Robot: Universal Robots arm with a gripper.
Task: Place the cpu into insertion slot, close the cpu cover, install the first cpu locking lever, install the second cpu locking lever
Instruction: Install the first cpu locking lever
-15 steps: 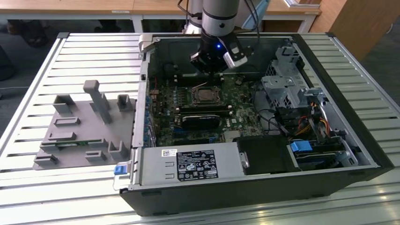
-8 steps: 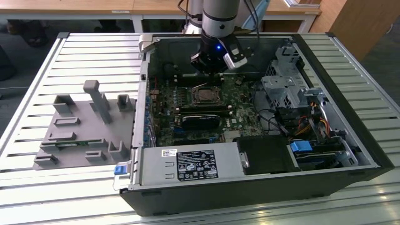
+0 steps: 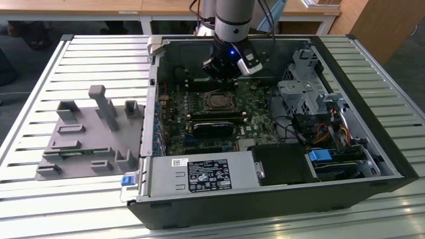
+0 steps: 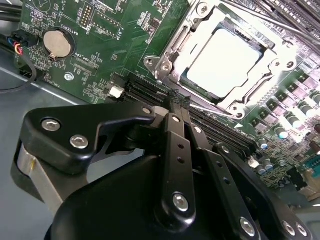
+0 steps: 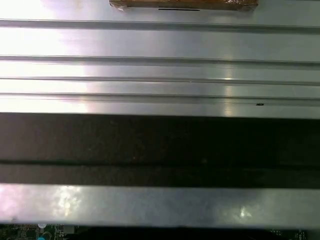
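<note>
cpu (image 4: 223,63): small flat square chip, pale silver-grey top, lying flat in socket.
insertion slot (image 4: 192,50): square socket w/ metal rim, green board around; in the exterior view (image 3: 217,101) approx. mid-case.
cpu cover (image 4: 260,90): thin silver frame, cut-out centre, down around chip; chip top shows through.
locking levers: state unclear.

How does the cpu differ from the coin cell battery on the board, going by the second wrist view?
The cpu is square with a pale, flat metal top; the coin cell battery is round and yellowish-silver. The cpu looks far larger than the battery. The cpu sits inside the silver cpu cover frame, while the battery sits in a round holder on open green board. Both lie flat on the motherboard.
</note>
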